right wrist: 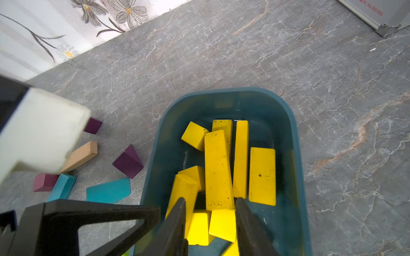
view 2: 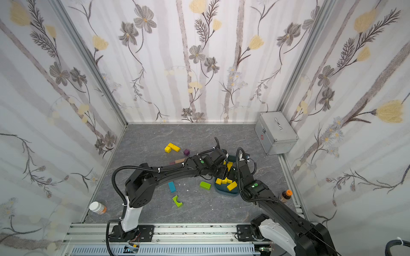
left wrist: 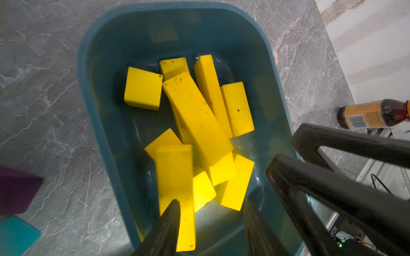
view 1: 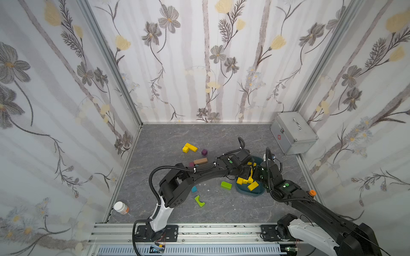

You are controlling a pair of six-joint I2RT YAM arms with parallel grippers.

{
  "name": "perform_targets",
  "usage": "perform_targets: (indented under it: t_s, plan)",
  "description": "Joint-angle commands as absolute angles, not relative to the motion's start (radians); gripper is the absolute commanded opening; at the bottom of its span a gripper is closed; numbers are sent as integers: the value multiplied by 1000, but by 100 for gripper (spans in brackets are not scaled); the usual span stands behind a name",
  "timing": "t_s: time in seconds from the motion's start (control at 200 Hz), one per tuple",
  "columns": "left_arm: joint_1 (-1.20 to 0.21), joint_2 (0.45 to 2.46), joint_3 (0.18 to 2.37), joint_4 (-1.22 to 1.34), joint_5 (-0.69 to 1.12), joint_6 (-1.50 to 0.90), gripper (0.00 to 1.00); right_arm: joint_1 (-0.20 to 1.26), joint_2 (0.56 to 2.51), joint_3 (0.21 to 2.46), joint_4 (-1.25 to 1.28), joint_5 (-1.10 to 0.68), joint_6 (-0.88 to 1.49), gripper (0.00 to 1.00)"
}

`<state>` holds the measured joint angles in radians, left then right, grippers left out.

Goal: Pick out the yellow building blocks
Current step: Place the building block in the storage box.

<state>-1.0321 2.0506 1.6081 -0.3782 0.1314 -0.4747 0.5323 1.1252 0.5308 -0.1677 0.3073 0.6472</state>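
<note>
Both grippers hang over a teal bin [view 1: 250,193] [left wrist: 88,88] [right wrist: 297,155] holding several yellow building blocks [left wrist: 197,117] [right wrist: 218,170]. My left gripper [left wrist: 210,202] [view 1: 249,171] is open. One blurred yellow bar [left wrist: 175,181] stands beside one of its fingers and is not clamped. My right gripper [right wrist: 209,200] [view 1: 255,174] is open too, its jaws apart just above the pile with nothing between them. Two more yellow blocks [view 1: 189,147] [view 2: 172,147] lie together on the table at the far left.
Left of the bin lie a lime green block [view 1: 226,185], a green arch [view 1: 199,200], teal [view 1: 194,189], purple [view 1: 204,152] and peach [view 1: 200,161] blocks. A metal case [view 1: 292,133] stands back right, a brown bottle [left wrist: 375,114] right, a white bottle [view 1: 121,208] front left.
</note>
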Motion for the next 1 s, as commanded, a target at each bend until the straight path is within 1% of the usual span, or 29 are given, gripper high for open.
perform_targets:
  t_s: [0.0, 0.67, 0.854, 0.944, 0.994]
  plan:
    - [-1031, 2049, 1613, -392, 119, -477, 49, 534, 1128, 533, -161, 306, 660, 39]
    - [-1017, 1987, 1595, -396, 84, -457, 49, 541, 1116, 568, -86, 157, 599, 40]
    - [-969, 1924, 1556, -407, 88, -465, 48, 561, 1164, 667, -96, 132, 588, 39]
    - [-933, 1886, 1543, -437, 85, -464, 48, 579, 1223, 737, -114, 108, 584, 39]
    - [-913, 1862, 1535, -455, 81, -457, 48, 595, 1266, 813, -129, 107, 581, 39]
